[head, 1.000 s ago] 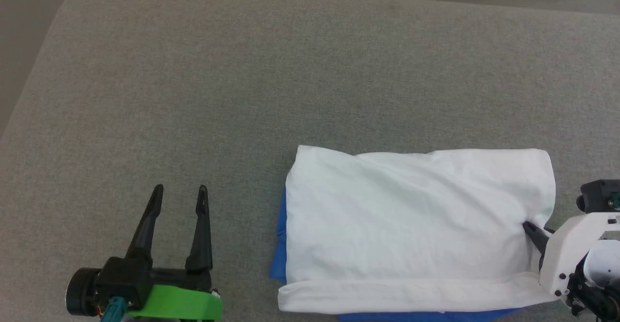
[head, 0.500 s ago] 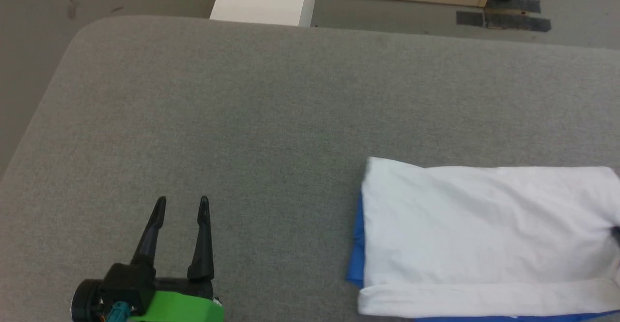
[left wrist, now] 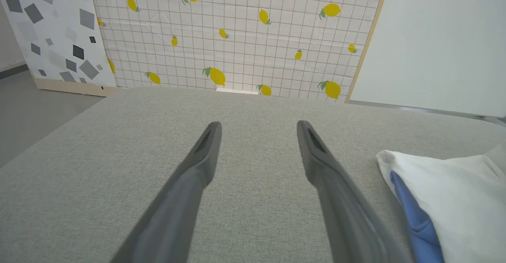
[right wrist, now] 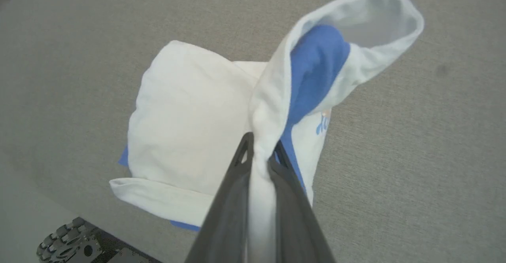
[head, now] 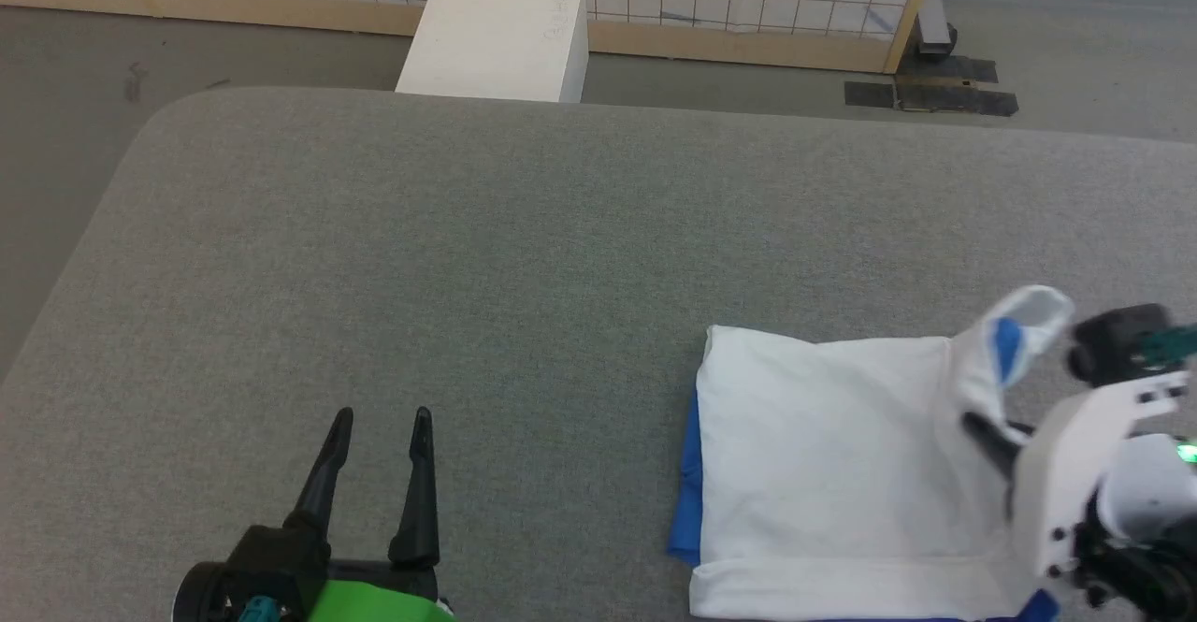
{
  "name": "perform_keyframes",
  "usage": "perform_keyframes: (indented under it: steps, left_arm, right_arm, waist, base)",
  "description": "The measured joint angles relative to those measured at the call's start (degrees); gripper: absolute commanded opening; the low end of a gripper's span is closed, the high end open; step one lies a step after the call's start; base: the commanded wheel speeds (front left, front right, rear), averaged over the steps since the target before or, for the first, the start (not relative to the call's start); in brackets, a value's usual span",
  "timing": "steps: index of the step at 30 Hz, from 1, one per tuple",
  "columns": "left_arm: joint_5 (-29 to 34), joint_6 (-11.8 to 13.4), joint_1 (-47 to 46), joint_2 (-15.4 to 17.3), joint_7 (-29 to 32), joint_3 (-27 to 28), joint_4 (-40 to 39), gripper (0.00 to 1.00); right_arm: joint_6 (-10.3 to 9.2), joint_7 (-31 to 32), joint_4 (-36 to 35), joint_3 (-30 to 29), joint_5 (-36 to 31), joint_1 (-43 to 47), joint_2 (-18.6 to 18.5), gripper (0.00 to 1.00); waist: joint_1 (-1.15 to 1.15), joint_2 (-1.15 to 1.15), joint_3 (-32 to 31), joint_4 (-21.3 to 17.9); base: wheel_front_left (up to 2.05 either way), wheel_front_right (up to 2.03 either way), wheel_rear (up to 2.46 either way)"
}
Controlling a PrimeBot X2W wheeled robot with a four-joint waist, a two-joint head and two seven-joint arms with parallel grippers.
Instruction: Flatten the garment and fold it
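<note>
Right hand [right wrist: 261,146] clamps raised end of shirt [head: 823,454], likely to fold it over; left hand [head: 382,414] idles apart by tabletop [head: 468,229] front edge.

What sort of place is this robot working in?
Likely a robotics lab staged as a mock room: a freestanding, wood-framed lemon-print wall panel, a grey padded table, and black tape on the bare floor.
</note>
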Motion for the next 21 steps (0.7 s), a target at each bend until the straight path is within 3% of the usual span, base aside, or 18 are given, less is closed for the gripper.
perform_keyframes:
  steps: [9,21]
  left_arm:
    - [-0.1,-1.0,-0.1,-0.8,0.0,-0.7,0.9,1.0]
    - [-0.1,-2.0,-1.7,-2.7,0.0,-0.9,2.5,1.0]
  right_arm:
    - [0.0,3.4,0.7,12.5,1.9,-4.5,1.9,0.0]
    - [0.0,-6.2,22.1,18.2,-3.6,-10.8,7.0,0.0]
  waist:
    - [0.0,0.0,0.9,1.5]
    - [0.0,0.0,3.6,4.8]
  base:
    - [0.0,0.0,0.0]
    - [0.0,0.0,0.0]
